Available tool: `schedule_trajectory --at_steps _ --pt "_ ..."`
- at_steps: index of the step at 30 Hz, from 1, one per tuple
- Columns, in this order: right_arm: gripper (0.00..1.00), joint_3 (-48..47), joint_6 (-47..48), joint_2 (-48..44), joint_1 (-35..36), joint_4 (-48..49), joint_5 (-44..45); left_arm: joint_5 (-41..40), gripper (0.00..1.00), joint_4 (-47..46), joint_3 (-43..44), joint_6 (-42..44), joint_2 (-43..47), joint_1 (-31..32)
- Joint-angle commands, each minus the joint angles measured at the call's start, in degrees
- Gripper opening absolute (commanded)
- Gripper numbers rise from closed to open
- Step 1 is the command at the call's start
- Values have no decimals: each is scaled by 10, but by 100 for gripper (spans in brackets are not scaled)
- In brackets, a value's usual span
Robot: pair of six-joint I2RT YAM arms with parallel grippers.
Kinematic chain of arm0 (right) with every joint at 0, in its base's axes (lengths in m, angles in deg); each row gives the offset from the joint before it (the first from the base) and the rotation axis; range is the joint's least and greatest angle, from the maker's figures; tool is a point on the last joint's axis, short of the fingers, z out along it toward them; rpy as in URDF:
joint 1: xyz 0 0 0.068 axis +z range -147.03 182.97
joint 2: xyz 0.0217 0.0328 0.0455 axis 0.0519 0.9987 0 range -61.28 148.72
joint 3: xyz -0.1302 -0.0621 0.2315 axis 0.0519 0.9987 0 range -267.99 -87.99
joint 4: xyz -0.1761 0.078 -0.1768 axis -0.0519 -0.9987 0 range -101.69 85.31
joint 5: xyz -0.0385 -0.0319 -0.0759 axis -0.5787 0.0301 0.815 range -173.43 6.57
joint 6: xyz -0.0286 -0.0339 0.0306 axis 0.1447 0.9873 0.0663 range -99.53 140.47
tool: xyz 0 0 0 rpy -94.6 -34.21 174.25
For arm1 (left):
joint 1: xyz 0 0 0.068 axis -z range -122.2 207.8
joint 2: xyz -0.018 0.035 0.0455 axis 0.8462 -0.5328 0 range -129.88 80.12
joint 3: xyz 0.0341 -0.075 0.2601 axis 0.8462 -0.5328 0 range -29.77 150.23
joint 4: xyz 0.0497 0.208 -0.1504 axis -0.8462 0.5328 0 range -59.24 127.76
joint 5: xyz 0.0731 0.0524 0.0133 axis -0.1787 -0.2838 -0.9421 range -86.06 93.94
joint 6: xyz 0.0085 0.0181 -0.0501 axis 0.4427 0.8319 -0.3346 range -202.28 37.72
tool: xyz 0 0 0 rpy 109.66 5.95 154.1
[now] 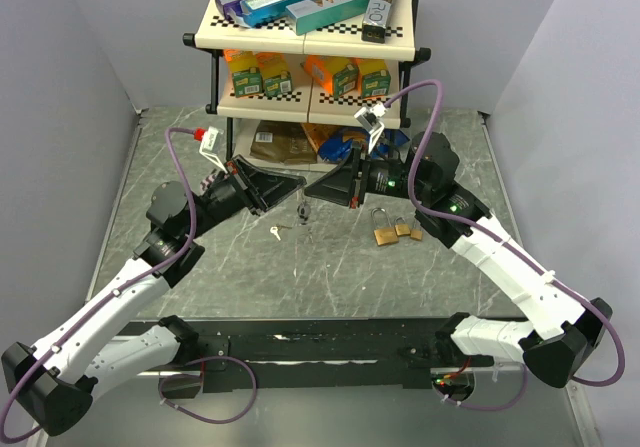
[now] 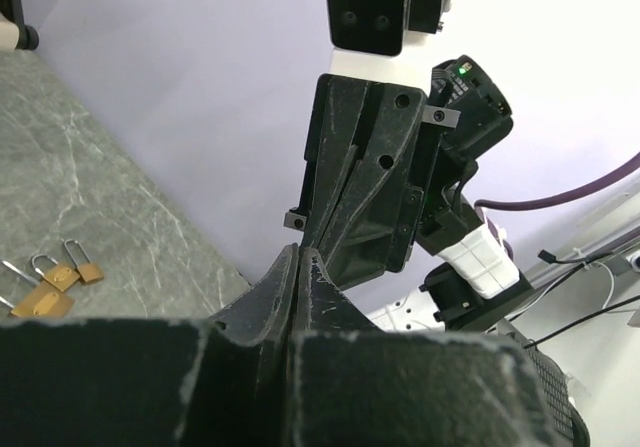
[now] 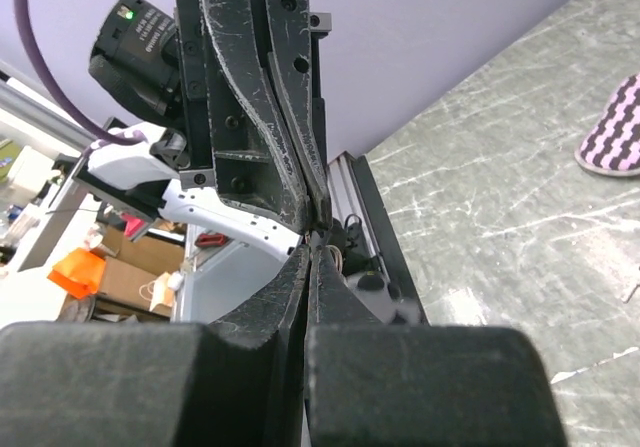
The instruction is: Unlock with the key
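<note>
Left pincer (image 2: 297, 254) closed, right pincer (image 3: 313, 242) closed, tip to tip — key (image 1: 276, 232) flat, axis seemingly left-right.

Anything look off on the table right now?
Slightly: one key lies loose on the table, apart from the padlocks, while left tool and right tool meet shut, tip to tip. Nothing spilled or damaged.

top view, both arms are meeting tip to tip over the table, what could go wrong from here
1. The left fingers and right fingers are both shut and almost tip to tip; slight misalignment could knock them together.
2. A small dark item hangs just below the tips; its grip is unclear, so it might drop.
3. A key lies loose beneath them; a low sweep could flick it away.
</note>
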Motion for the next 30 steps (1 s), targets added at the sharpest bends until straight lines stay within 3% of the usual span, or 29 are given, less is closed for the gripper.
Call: schedule_trajectory --at_steps 1,2,5,8,16,30 --pt "5 -25 17 -7 -7 -20 -12 -4 1 36 25 22 1 4" --pt "18 -27 21 -9 -15 -34 -12 0 1 41 27 28 4 3" --pt "40 -20 27 -26 -36 -36 -26 20 1 63 36 47 -1 3" --pt "45 -20 44 -34 -46 -45 -63 71 1 114 72 75 -25 2" --pt "40 -61 127 -16 -47 -167 -127 169 1 157 124 105 -64 1" --pt "30 -26 111 -19 -46 -137 -143 199 1 121 113 80 -75 1"
